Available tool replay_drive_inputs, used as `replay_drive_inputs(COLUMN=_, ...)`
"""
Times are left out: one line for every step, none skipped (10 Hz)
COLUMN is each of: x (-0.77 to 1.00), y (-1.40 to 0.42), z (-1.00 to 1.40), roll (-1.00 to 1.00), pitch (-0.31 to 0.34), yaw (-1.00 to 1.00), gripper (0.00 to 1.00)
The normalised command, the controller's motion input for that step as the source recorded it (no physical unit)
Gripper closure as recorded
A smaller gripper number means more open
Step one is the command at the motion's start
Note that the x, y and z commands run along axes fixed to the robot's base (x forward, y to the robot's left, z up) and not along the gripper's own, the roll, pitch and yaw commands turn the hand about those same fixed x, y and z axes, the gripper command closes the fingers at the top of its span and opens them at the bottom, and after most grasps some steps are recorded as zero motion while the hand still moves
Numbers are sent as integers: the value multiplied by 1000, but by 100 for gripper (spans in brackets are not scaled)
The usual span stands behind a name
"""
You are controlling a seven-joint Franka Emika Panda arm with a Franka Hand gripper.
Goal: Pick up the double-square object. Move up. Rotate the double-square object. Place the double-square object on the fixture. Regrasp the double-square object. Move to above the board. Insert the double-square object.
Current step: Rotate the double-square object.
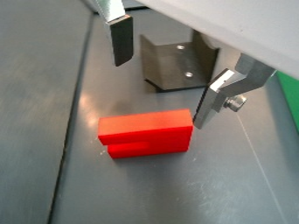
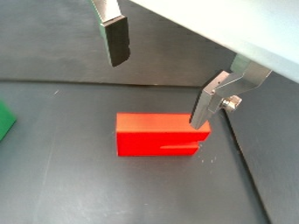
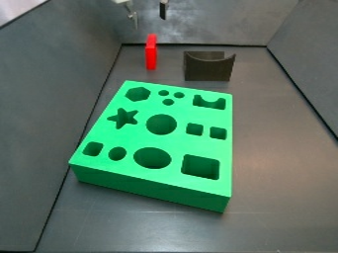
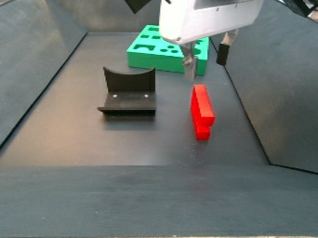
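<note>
The double-square object [image 1: 146, 133] lies on the dark floor, free of any grip. In a side view [image 4: 200, 112] it rests on a long edge, a thin red slab with its stepped profile visible. In another side view [image 3: 152, 52] it appears as a small red upright piece near the back wall, just beside the fixture [image 3: 208, 64] but apart from it.

The gripper [image 2: 158, 74] hangs above the object with its fingers spread wide and nothing between them. In both wrist views one finger pad [image 1: 118, 42] stands clear above the floor behind the block, while the opposite finger [image 1: 211, 102] sits close to the block's end (contact cannot be confirmed). The gripper [image 4: 205, 58] is seen above and slightly behind the red piece.

The fixture [image 4: 126, 91] stands on the floor beside the object, its notched upright wall facing forward. It shows also in a wrist view [image 1: 176, 61].

The board [image 3: 161, 138] lies flat on the floor, well apart from the object, its cut-outs all unoccupied.
</note>
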Motion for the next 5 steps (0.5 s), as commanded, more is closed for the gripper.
replay_drive_inputs(x=44, y=0, z=-17, roll=1, pitch=-6, yaw=1000, gripper=0)
replay_drive_inputs(x=44, y=0, z=-16, roll=1, pitch=-6, yaw=1000, gripper=0)
replay_drive_inputs(x=44, y=0, z=-16, roll=1, pitch=-6, yaw=1000, gripper=0)
replay_drive_inputs(x=44, y=0, z=-16, roll=1, pitch=-7, yaw=1000, gripper=0)
replay_drive_inputs(x=44, y=0, z=-16, roll=1, pitch=-7, yaw=1000, gripper=0)
